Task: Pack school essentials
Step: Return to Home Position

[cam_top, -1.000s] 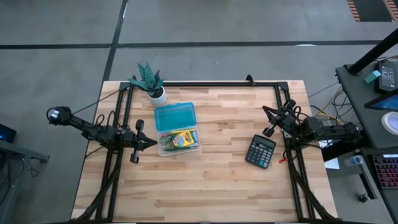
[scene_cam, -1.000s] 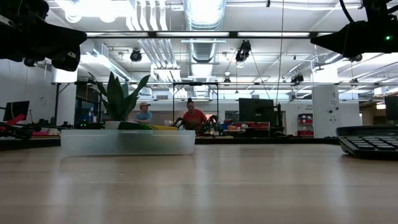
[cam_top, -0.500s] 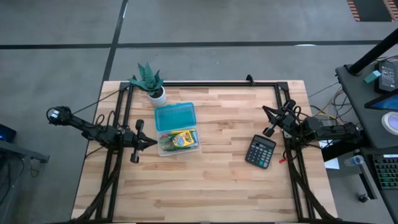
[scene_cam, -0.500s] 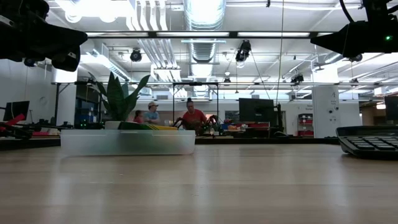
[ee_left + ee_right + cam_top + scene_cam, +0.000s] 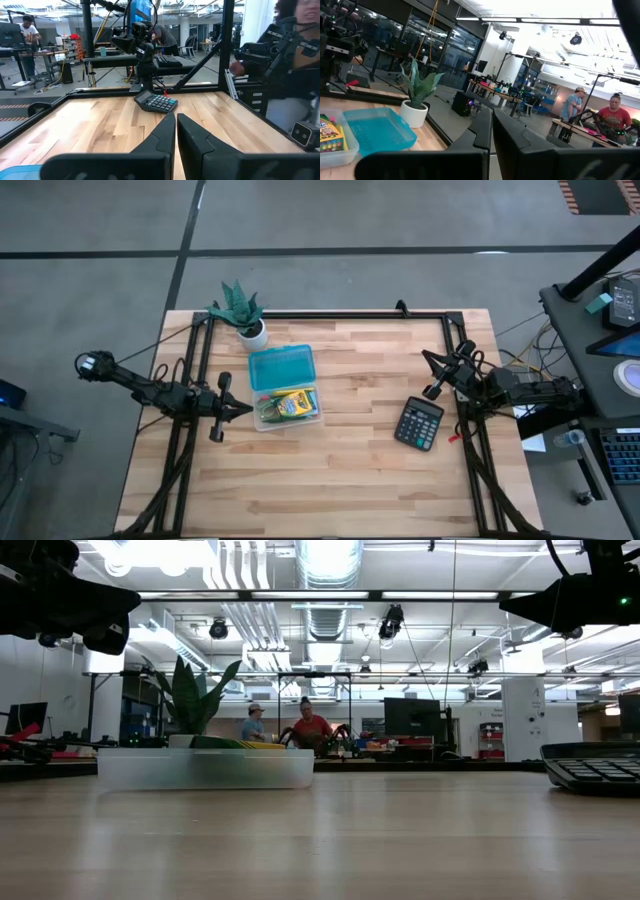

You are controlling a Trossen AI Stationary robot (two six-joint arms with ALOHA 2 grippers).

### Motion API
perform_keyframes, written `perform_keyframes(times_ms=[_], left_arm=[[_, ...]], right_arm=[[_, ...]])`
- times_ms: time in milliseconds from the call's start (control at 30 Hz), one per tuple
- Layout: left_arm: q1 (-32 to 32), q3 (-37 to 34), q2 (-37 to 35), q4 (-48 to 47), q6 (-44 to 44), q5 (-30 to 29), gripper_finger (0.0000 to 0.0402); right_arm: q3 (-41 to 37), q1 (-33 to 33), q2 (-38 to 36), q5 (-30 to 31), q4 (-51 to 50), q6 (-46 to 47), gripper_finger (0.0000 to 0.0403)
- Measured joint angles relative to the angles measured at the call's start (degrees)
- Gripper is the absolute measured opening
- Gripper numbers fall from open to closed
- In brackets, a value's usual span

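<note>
Crayon box (image 5: 291,403) lies in clear supply box (image 5: 319,412), blue lid (image 5: 281,367) adjoining.

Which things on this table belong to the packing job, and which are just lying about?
Job: supply box, lid open, left pincer beside it; crayon box inside it.
Lying about: calculator, near the right pincer; potted plant by the table's edge.

Wood-plank table (image 5: 340,470) w/ black frame along its edges. On it: potted plant (image 5: 240,310) at far left corner; clear box (image 5: 285,408) left of centre, its blue lid (image 5: 281,367) open flat just behind, touching; calculator (image 5: 418,423) near rt edge, skewed, well apart from box
</note>
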Motion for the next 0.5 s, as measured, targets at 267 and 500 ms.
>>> perform_keyframes(times_ms=[267,500], left_arm=[[0.0,0.0,0.0,0.0,0.0,0.4,0.0],[0.0,0.0,0.0,0.0,0.0,0.3,0.0]], right_arm=[[0.0,0.0,0.0,0.0,0.0,0.0,0.0009],[0.0,0.0,0.0,0.0,0.0,0.0,0.0009]])
